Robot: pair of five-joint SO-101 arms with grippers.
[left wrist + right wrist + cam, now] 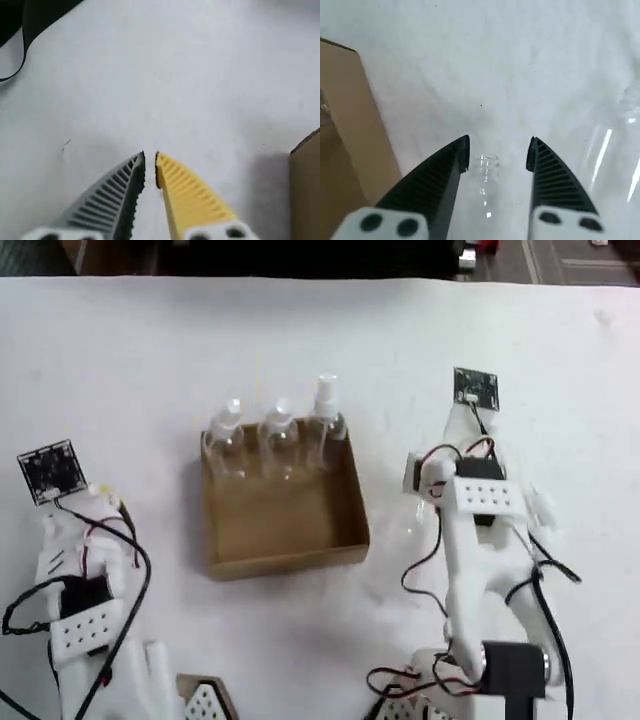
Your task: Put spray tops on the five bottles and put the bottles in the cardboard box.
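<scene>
The cardboard box sits mid-table. Three clear bottles with white spray tops stand along its back wall. My right gripper is open, pointing down at the table just right of the box. Between its black fingers lies a clear bottle with a bare threaded neck and no top. A second clear bottle lies close beside it. My left gripper is shut on nothing, its grey and yellow fingers held over bare white table left of the box's corner.
The right arm and left arm flank the box, with loose black cables around both. A small white part lies by the right arm. The white table stretches wide behind the box.
</scene>
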